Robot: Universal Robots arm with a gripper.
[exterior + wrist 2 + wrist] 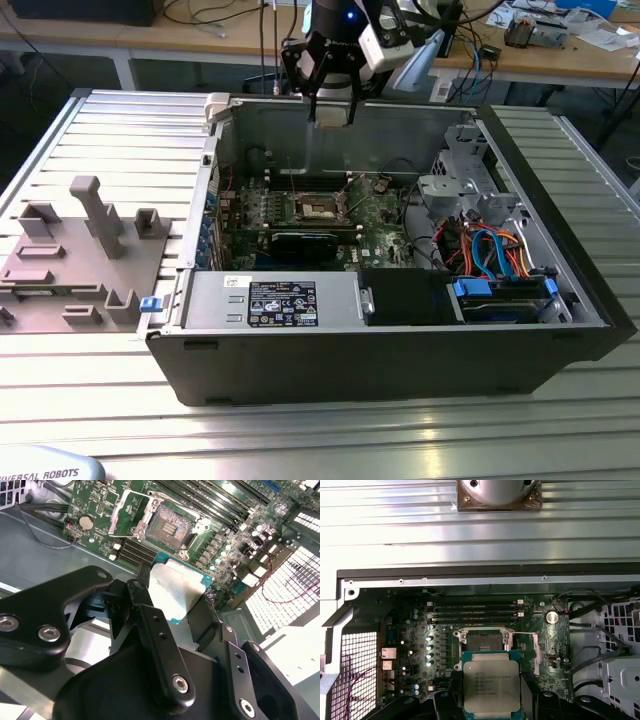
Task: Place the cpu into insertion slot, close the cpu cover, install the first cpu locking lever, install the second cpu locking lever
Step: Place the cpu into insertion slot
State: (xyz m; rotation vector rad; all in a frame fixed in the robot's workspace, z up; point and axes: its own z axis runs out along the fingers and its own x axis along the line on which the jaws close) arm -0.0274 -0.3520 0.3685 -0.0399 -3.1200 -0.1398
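My gripper [330, 108] hangs above the back wall of the open computer case, shut on the cpu [491, 684]. The cpu [176, 594] is a flat silver-topped chip with a green edge, held by two opposite sides between the black fingers [150, 625]. Below it on the green motherboard lies the insertion slot [318, 208] [170, 527] [482, 640], uncovered, its dark contact field bare. The cpu cover [129, 511], a silvery frame, stands swung up beside the slot. A thin wire locking lever [522, 633] is raised next to the slot.
The black case [380, 350] sits on a ribbed metal table [120, 130]. Inside are a power supply [280, 300], a black card [305, 245], memory slots [475, 611] and a drive cage with blue and orange cables [490, 250]. A grey fixture [85, 250] stands at the exterior view's left.
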